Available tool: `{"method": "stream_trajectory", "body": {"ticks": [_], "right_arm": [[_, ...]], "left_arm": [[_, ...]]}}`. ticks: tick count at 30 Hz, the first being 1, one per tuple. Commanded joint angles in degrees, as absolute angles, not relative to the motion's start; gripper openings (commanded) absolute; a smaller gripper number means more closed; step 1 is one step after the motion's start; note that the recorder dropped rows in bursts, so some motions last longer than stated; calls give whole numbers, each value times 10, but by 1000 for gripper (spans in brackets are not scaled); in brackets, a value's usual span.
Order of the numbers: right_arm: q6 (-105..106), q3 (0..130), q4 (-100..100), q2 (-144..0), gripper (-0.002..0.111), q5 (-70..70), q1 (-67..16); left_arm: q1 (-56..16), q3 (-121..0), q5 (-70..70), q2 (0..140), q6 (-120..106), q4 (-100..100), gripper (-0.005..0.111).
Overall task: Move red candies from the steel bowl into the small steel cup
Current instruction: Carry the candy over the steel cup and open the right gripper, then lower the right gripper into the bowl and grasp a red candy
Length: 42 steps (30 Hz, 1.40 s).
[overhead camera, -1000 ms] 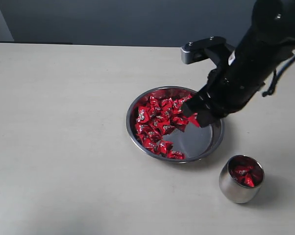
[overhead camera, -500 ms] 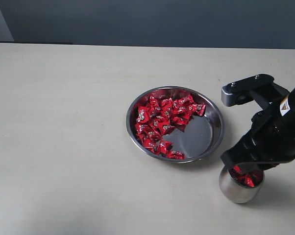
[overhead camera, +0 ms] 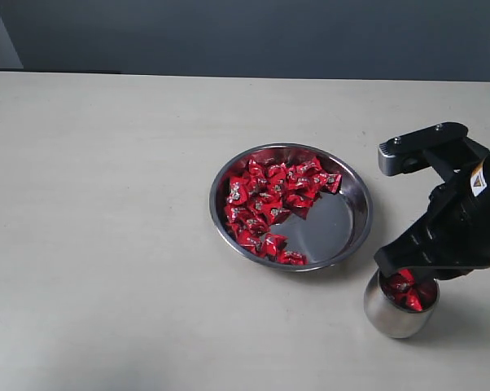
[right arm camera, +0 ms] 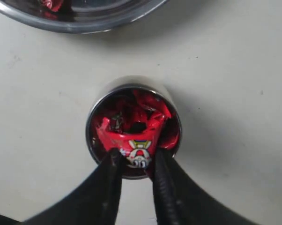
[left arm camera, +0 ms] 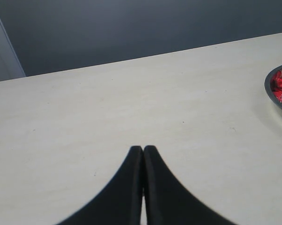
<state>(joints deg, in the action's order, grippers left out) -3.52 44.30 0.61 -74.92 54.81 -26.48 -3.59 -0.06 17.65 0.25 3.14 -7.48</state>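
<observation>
The steel bowl [overhead camera: 330, 236] sits mid-table with a heap of red candies [overhead camera: 269, 199] across its left half. The small steel cup [overhead camera: 389, 316] stands to its front right and holds several red candies [overhead camera: 412, 297]. My right gripper [overhead camera: 405, 274] hangs directly over the cup's mouth. In the right wrist view that gripper [right arm camera: 137, 157] is shut on a red candy [right arm camera: 127, 137] with a white rabbit mark, held just above the candies in the cup [right arm camera: 131, 84]. My left gripper [left arm camera: 143, 149] is shut and empty over bare table, far from the bowl [left arm camera: 272, 96].
The pale table [overhead camera: 98, 228] spreads wide to the left of the bowl. A dark wall runs behind the table's back edge [overhead camera: 147, 75]. The right arm's black body [overhead camera: 465, 220] looms over the space between bowl and cup.
My right gripper has left the bowl with a candy and swung to the front right. It now hovers over the cup. The left gripper has not moved.
</observation>
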Motion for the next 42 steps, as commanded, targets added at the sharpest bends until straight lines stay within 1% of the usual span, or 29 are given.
{"method": "stream_trajectory", "body": {"ticks": [1,10,11,13,16,19,23,26,33,38,42], "right_arm": [[-37,440,0,-746,29,545,-264],[-46,440,-9,-746,29,545,-263],[-48,440,-9,-746,35,546,-263],[-48,440,-9,-746,39,546,-263],[-48,440,-9,-746,39,540,-263],[-48,444,-8,-746,39,498,-263],[-18,488,54,-757,39,470,-265],[58,531,126,-823,39,460,-265],[60,595,122,-946,39,398,-265],[60,656,113,-1031,39,400,-265],[65,702,126,-1079,39,455,-265]], "left_arm": [[-41,0,173,0,35,-76,0],[-41,0,173,0,35,-76,0],[-41,0,173,0,35,-76,0],[-41,0,173,0,35,-76,0],[-41,0,173,0,35,-76,0],[-41,0,173,0,35,-76,0],[-41,0,173,0,35,-76,0],[-41,0,173,0,35,-76,0],[-41,0,173,0,35,-76,0],[-41,0,173,0,35,-76,0],[-41,0,173,0,35,-76,0]]}}
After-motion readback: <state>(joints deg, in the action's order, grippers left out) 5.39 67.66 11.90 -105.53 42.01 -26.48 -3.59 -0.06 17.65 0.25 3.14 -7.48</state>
